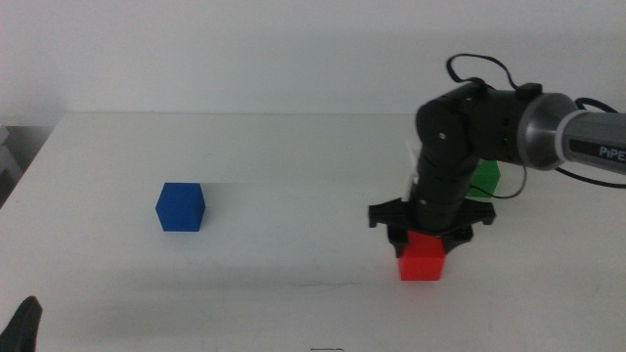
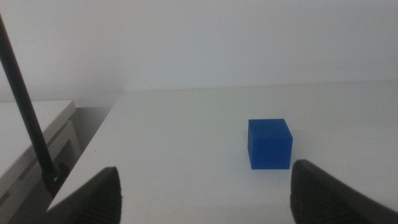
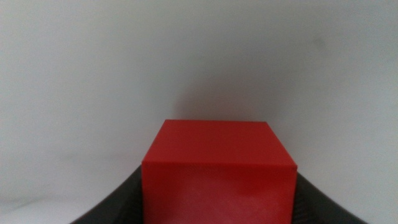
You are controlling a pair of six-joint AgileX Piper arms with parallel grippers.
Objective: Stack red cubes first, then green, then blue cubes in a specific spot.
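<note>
Red cube in my right claw, low over the white table.

My right gripper (image 1: pixel 426 238) is clenched on the red cube (image 1: pixel 423 257), jaws flanking its sides, because red goes down first as the base. The green cube (image 1: pixel 486 176) sits half hidden behind my arm; the blue cube (image 1: pixel 180 206) lies well apart, in front of my waiting left gripper (image 2: pixel 205 190), whose jaws are spread. The tabletop (image 1: pixel 293 166) is white, with a small dark outline at its near edge, against a pale wall.
</note>
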